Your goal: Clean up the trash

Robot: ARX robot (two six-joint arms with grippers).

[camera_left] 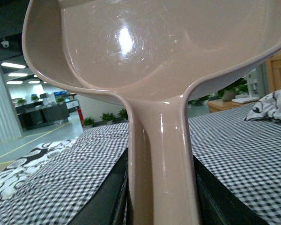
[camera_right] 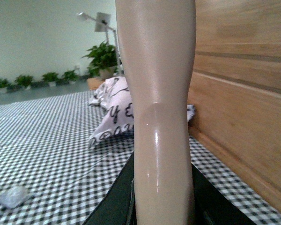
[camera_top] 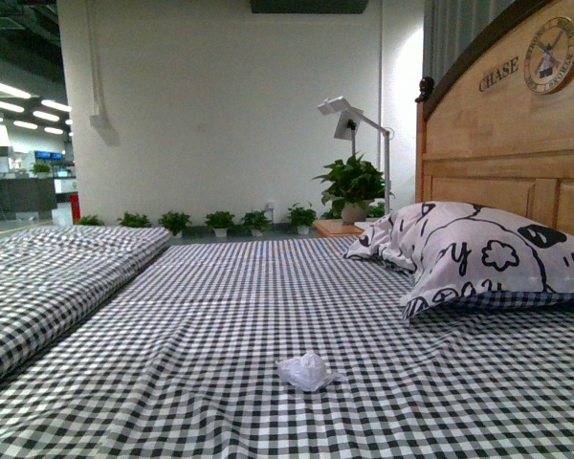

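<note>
- Clamps beige plastic dustpan by handle in left fingers.
- Clamps beige plastic handle in right fingers.
- Leaves small crumpled white paper wad on checked bed, apart from both.

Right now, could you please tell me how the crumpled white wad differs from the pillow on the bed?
The crumpled wad is far smaller than the pillow. The wad is plain white; the pillow carries black doodles. The wad lies mid-bed; the pillow rests by the headboard. Both sit on the checked sheet.
</note>
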